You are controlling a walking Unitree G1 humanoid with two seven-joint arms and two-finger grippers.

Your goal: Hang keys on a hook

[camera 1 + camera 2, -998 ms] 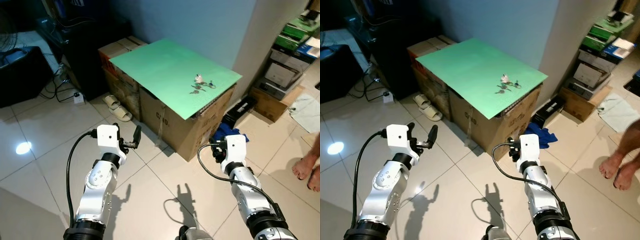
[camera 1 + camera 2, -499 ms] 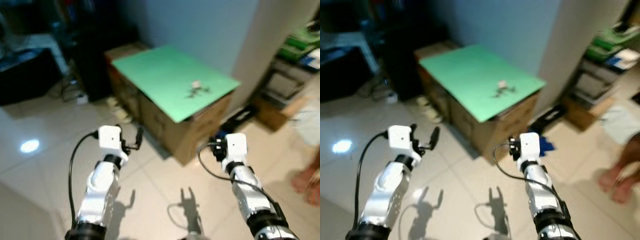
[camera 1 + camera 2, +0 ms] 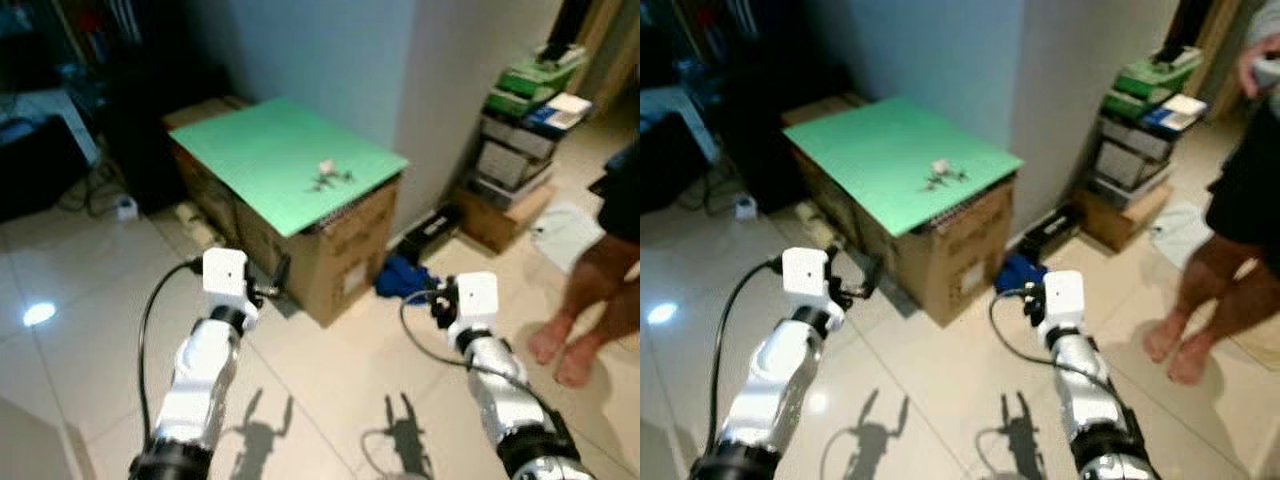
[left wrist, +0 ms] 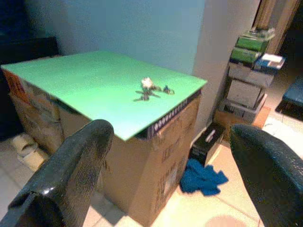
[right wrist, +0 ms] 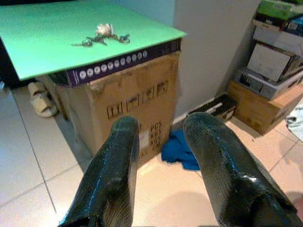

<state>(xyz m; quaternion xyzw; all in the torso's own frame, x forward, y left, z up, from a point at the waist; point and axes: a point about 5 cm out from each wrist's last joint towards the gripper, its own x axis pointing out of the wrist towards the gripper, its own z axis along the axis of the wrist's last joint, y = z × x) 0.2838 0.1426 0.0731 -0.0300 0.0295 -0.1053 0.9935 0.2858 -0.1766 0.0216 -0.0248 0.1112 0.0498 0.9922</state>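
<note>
I'm on the approach: keys [image 3: 329,176] lie on the green surface [image 3: 260,160], well ahead; both fingers spread, empty; next, close in and pinch them

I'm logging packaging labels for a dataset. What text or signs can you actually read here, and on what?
Nothing is legible enough to quote.
Cardboard box: dark printed marks and symbols on its front, too blurred to read.
Green board: a row of round marks along its dark edge, unreadable.
Stacked boxes: no readable labels.
</note>
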